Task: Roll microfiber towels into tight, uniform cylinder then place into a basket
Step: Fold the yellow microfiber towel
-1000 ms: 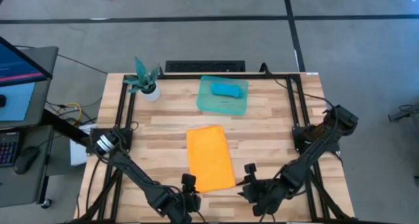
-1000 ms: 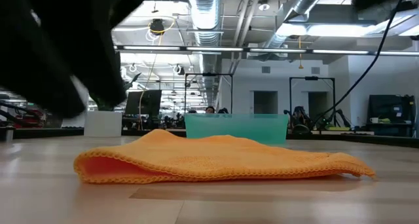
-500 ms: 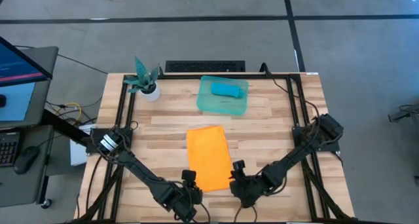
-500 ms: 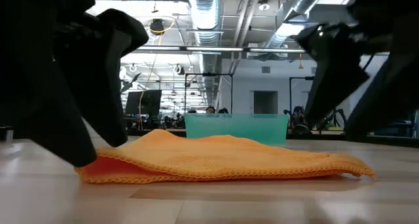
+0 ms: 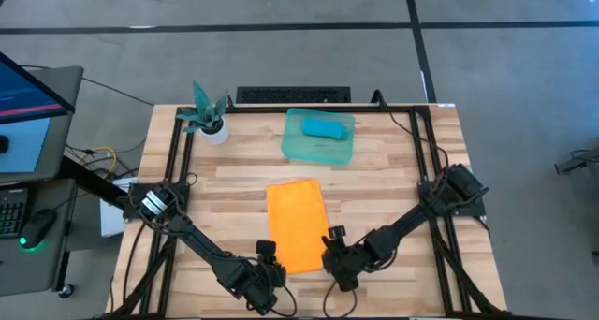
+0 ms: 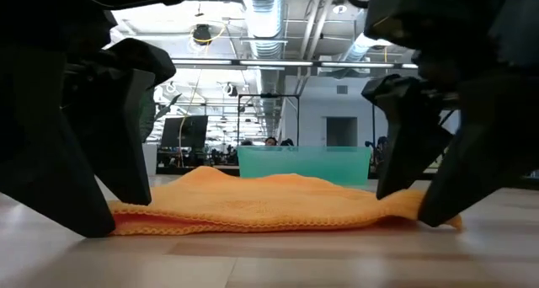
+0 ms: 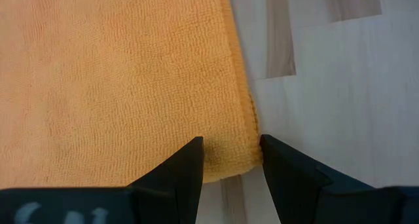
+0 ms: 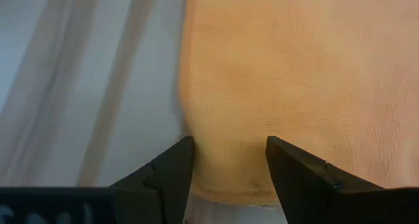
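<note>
The orange towel point(image 5: 299, 225) lies folded flat on the worktop point(image 5: 393, 184), its long axis running from the two pincers at its near end away toward the basket point(image 5: 319, 137) well beyond its far end; the near short edge is partly hidden under the pincers in the high view, and in the low view cloth shows between the dark fingers of each pincer, the near right corner poking out past the right pincer's outer finger. The left pincer point(image 7: 230, 160) stands released, its fingers point(image 7: 180, 171) spread either side of the towel's near left corner, with the hemmed edge running between them and bare wood to one side. The right pincer point(image 8: 229, 160) is likewise released, fingers point(image 8: 298, 171) apart and straddling the near right corner, the cloth bulging slightly between them; whether any fingertip actually presses the cloth is hard to make out. Farther from the pincers, the turquoise towel point(image 5: 327, 127) sits as a short roll inside the basket, lying crosswise to the orange towel's long axis; in the low view only the basket's front wall shows above the orange cloth and the roll is hidden. A small white pot with a teal plant point(image 5: 210, 116) stands near the worktop's far left corner, well apart from both pincers
</note>
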Robot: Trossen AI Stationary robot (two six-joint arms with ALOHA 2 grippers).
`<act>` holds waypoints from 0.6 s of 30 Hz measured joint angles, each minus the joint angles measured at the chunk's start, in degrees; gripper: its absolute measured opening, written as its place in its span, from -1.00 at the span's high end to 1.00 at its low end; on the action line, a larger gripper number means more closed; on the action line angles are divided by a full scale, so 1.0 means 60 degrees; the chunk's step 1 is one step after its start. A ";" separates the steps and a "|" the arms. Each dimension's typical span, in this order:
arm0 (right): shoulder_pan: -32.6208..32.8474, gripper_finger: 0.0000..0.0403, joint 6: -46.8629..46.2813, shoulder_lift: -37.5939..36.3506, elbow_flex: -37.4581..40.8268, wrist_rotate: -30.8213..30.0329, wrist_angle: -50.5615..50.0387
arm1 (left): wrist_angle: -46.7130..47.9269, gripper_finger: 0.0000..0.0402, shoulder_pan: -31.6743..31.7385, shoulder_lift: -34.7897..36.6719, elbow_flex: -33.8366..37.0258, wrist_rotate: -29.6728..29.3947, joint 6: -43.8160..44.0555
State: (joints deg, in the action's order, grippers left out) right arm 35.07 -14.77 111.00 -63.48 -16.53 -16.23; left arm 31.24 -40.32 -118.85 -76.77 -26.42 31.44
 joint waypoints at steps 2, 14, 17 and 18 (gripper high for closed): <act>-0.0069 -0.08 -0.0032 0.0003 0.0000 0.0028 0.0004 | 0.0002 0.27 0.0028 0.0000 0.0000 -0.0003 -0.0002; -0.0549 0.29 -0.0541 0.0113 -0.0022 0.1000 0.0101 | -0.0195 0.33 0.0255 -0.0032 0.0011 -0.0065 0.0060; -0.0567 0.53 -0.0481 0.0117 -0.0022 0.0988 0.0102 | -0.0249 0.46 0.0255 -0.0044 0.0018 -0.0072 -0.0037; -0.0577 0.62 -0.0413 0.0117 -0.0022 0.0986 0.0102 | -0.0257 0.51 0.0259 -0.0047 0.0018 -0.0072 -0.0042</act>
State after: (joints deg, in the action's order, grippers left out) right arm 31.61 -17.25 111.70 -63.61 -10.61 -15.62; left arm 29.70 -38.76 -119.13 -76.66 -26.85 31.19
